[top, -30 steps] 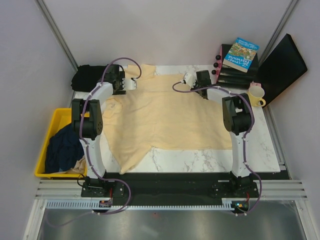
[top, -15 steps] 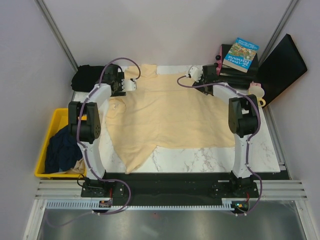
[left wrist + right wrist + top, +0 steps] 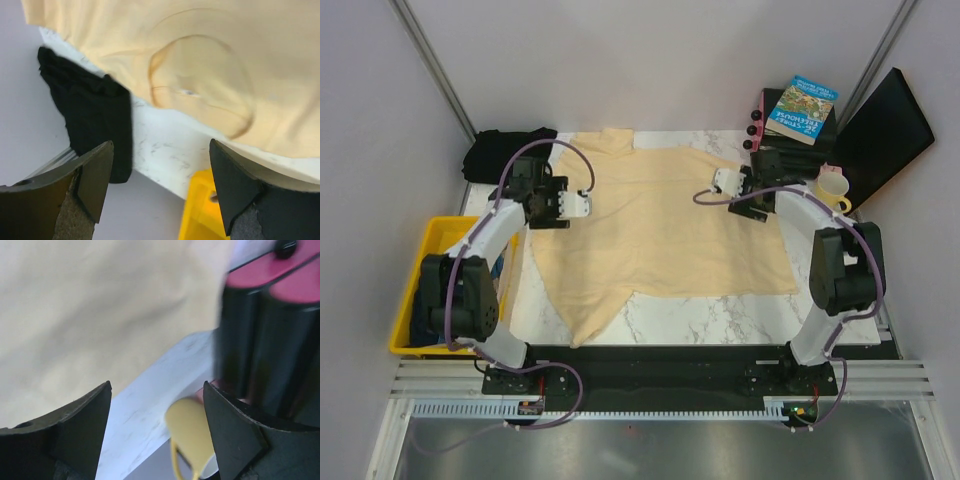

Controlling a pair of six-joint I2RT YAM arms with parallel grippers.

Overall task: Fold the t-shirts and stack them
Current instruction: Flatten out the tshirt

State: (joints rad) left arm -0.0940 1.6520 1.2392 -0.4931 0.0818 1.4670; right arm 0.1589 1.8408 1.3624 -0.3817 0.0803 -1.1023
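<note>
I see the cream t-shirt (image 3: 660,225) spread flat across the tabletop (image 3: 720,320), collar toward the left edge. My left tool (image 3: 582,204) hangs open and empty over the shirt's left side. My right tool (image 3: 718,184) is open and empty too, over its right side. The black t-shirt (image 3: 500,152) lies folded at the far left corner.

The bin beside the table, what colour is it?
The bin is yellow, clearest in the top external view.
</note>
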